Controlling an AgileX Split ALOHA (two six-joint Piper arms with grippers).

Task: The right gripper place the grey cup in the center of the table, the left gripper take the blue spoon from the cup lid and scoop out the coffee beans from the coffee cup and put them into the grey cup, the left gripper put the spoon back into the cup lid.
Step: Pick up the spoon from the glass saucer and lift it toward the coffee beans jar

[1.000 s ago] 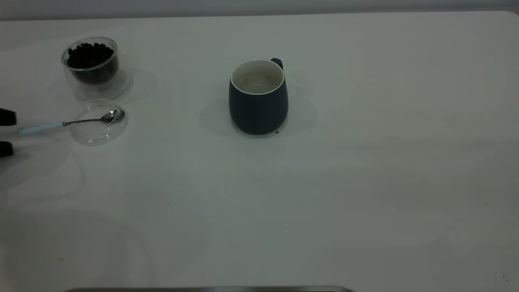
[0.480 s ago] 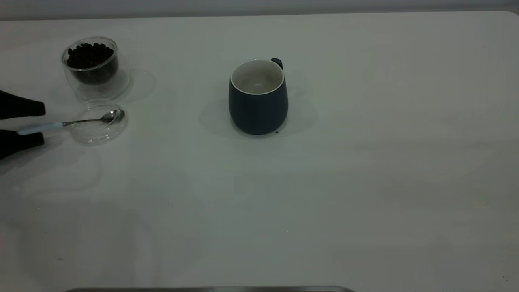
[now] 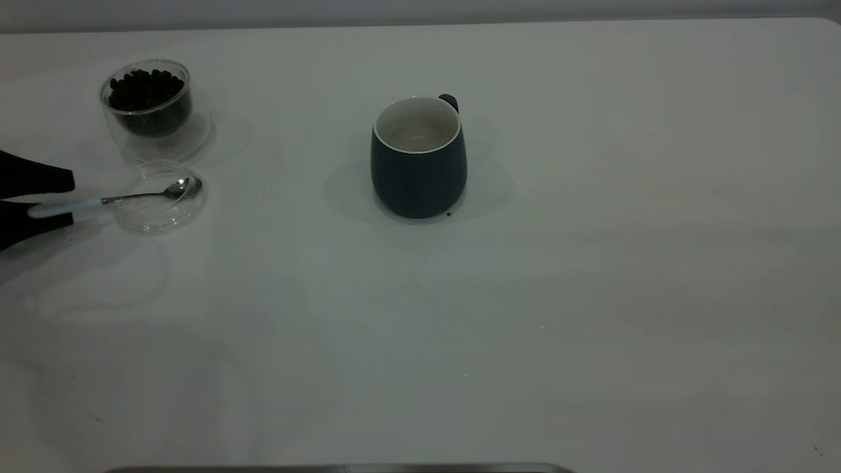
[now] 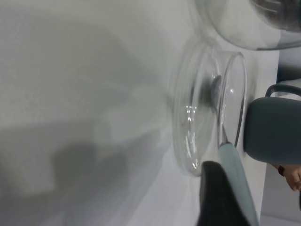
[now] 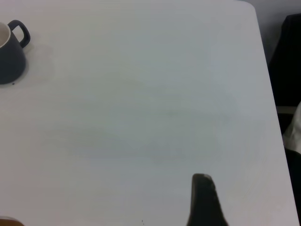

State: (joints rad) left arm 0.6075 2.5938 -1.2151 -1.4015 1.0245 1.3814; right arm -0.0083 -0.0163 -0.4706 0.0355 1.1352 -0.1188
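Since a moment ago the left gripper has narrowed its fingers from a wide straddle until they sit close on either side of the pale handle of the blue spoon at the desk's left edge; whether they already press on the handle cannot be told from the exterior view, and the left wrist view shows only one dark finger lying right against the handle. That spoon lies with its metal bowl resting in the cup lid and its handle sticking out over the lid's rim toward the left edge. Just behind the lid, toward the far left corner, stands the coffee cup, upright and filled with coffee beans. Well apart from these, the grey cup stands upright near the middle of the desk, a little toward the far edge, its handle pointing to the far side. For the right gripper, only one dark finger shows in its own wrist view above bare desk, so its state cannot be told.
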